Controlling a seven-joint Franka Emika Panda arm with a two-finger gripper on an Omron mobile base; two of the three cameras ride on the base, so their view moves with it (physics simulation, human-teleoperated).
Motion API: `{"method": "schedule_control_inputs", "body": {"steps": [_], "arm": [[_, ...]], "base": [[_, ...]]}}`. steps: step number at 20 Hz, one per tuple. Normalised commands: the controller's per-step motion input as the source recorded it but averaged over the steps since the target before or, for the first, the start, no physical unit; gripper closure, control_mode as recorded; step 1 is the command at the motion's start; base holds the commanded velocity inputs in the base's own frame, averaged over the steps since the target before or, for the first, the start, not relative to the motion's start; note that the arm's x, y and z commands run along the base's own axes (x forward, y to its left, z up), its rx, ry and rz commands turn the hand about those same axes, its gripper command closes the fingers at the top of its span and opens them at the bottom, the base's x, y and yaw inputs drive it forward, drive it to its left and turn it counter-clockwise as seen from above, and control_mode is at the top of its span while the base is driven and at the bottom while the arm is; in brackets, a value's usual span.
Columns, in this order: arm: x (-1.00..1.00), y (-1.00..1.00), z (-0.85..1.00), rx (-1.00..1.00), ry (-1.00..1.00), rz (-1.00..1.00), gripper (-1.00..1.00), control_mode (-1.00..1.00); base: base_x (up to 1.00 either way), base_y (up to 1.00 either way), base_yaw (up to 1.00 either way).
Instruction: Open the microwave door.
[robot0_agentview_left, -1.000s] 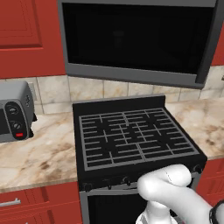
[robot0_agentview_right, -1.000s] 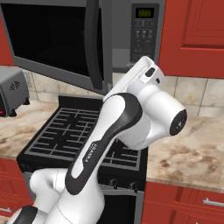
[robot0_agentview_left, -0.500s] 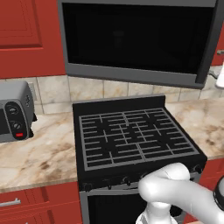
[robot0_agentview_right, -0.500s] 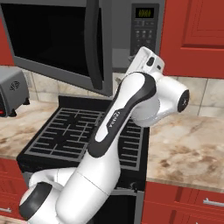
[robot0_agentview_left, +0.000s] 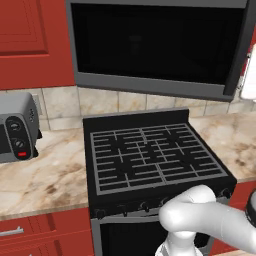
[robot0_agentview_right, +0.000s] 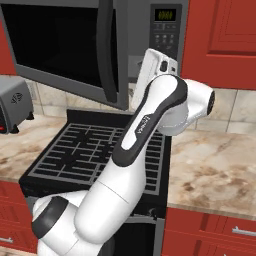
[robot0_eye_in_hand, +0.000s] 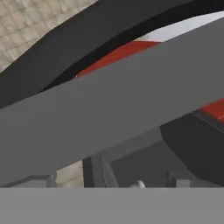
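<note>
Since the earlier frames the arm had been straightened and raised, so that the white hand was brought up beside the microwave door, just behind its free edge, where a second before the elbow had been folded lower over the stove. The door itself was seen already swung a little way out from the microwave, which was mounted above the stove, its long black bar handle standing proud near the keypad side.

The door was judged to be a stiff, hinged panel of moderate weight, its glass window to be spared any knock; the grey frame and the bar handle looked smooth and likely slippery under metal fingers. The soundest hold was judged to be the bar handle, or a push against the inner face of the free edge, well away from the hinge, where leverage would be greatest.

In the hand view a broad grey edge was seen very close, taken to be the door's frame. Whether the gripper was spread or closed could not be told.

A small silver toaster oven was standing on the counter left of the stove.
</note>
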Motion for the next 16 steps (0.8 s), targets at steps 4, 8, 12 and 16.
{"method": "schedule_control_inputs", "body": {"steps": [4, 8, 12, 16], "arm": [[0.00, 0.79, 0.13, -0.10, -0.08, 0.16, -1.00, -1.00], [-0.18, 0.82, 0.19, -0.06, -0.13, 0.20, -1.00, -1.00], [-0.61, 0.88, 0.13, -0.01, -0.22, 0.30, -1.00, -1.00], [-0.45, 0.84, 0.01, 0.00, -0.22, 0.39, -1.00, -1.00]], "base": [[0.00, 0.00, 0.00], [0.00, 0.00, 0.00], [0.00, 0.00, 0.00], [0.00, 0.00, 0.00]]}}
